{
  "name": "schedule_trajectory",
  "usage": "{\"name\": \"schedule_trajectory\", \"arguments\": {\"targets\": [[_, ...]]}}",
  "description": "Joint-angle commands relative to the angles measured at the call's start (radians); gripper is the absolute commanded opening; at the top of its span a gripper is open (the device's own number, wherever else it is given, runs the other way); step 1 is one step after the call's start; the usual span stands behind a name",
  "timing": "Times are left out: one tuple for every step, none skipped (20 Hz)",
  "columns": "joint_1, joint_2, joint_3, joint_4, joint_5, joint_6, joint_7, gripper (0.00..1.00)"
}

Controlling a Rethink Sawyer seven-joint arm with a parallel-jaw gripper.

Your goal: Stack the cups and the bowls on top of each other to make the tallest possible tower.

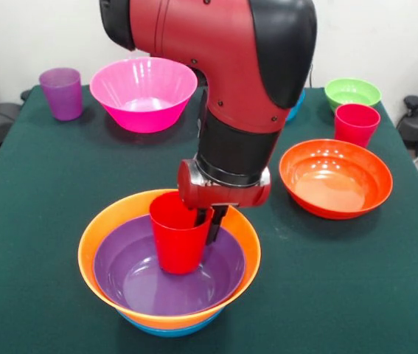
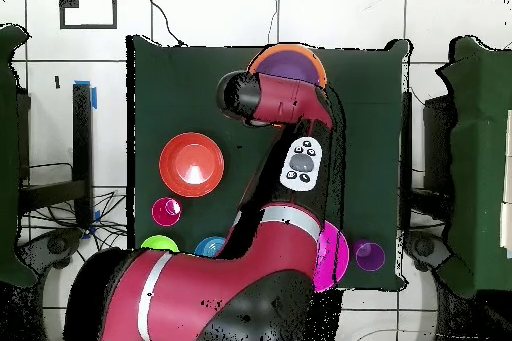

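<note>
Your gripper is clamped on the rim of the opaque red plastic cup, sitting inside the glossy purple bowl nested in the orange bowl — tower's low; release off-centre and I'd guess the cup tips or slides.

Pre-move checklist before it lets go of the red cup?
1. Grip: gripper closed over the red cup's rim, one finger inside: ok.
2. Cup over the stack: inside the purple bowl, upright: ok.
3. Cup seated on the bowl floor: cannot tell, contact is not visible.
4. Stack nested: purple in orange bowl, blue bowl underneath, level: ok.
5. Retreat path: pink bowl and red-orange bowl stand clear of the stack: ok.
6. Overhead check: arm covers the cup: cannot tell.
</note>
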Motion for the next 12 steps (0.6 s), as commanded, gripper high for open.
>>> {"name": "schedule_trajectory", "arguments": {"targets": [[0.030,0.052,0.090,-0.012,-0.050,0.023,0.093,0.00],[0.035,0.056,0.087,-0.021,-0.046,0.030,0.100,0.00],[0.037,0.056,0.084,-0.023,-0.046,0.031,0.101,0.00],[0.039,0.050,0.085,-0.012,-0.045,0.028,0.102,0.00],[0.040,0.048,0.084,-0.009,-0.045,0.027,0.102,0.00],[0.039,0.034,0.086,0.017,-0.047,0.015,0.099,0.00],[0.038,0.029,0.086,0.027,-0.048,0.011,0.098,0.00],[0.036,0.027,0.088,0.029,-0.051,0.011,0.091,0.00],[0.035,0.025,0.090,0.030,-0.053,0.011,0.084,0.00],[0.032,0.024,0.093,0.029,-0.055,0.011,0.076,0.00],[0.030,0.022,0.095,0.031,-0.056,0.009,0.071,0.00],[0.030,0.023,0.093,0.027,-0.055,0.013,0.072,0.00]]}}
